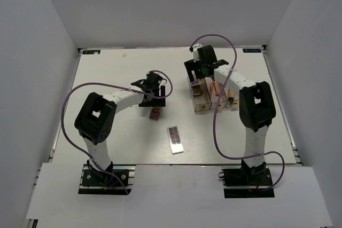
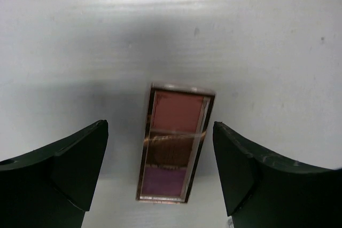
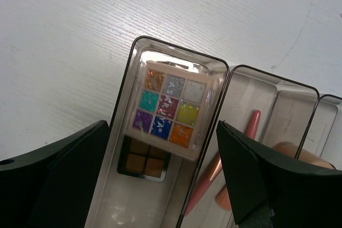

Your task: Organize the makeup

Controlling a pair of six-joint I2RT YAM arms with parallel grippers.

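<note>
From where I stand, the left arm (image 1: 96, 116) reaches out over the middle of the white worktop (image 1: 107, 73). Its jaws stand wide, one on either side of the pink palette (image 2: 173, 142) and touching neither edge of it. That palette lies flat on the bare worktop with its three pans facing up: a pink one, a brown one and a purple one. A little nearer the arm bases, and apart from it, the dark grey palette (image 1: 175, 140) lies flat on its own. On the right side, the right arm (image 1: 255, 105) bends over the clear box (image 3: 136, 201), which sits toward the far half of the worktop. Its jaws are also spread wide and hold nothing, hanging above the box's left-hand compartment. In that compartment the multicoloured palette (image 3: 171, 108) rests tilted, with its nine glittery squares showing. It partly covers the brown palette (image 3: 144, 163), which lies underneath on the compartment floor. Beyond the next wall, a slim pink brush (image 3: 211, 172) leans at a slant in the middle compartment. Beside the brush is a tan rounded piece (image 3: 294, 150), half hidden behind one dark finger. I cannot tell whether it is the bottle or the tube, nor which compartment it is in.
</note>
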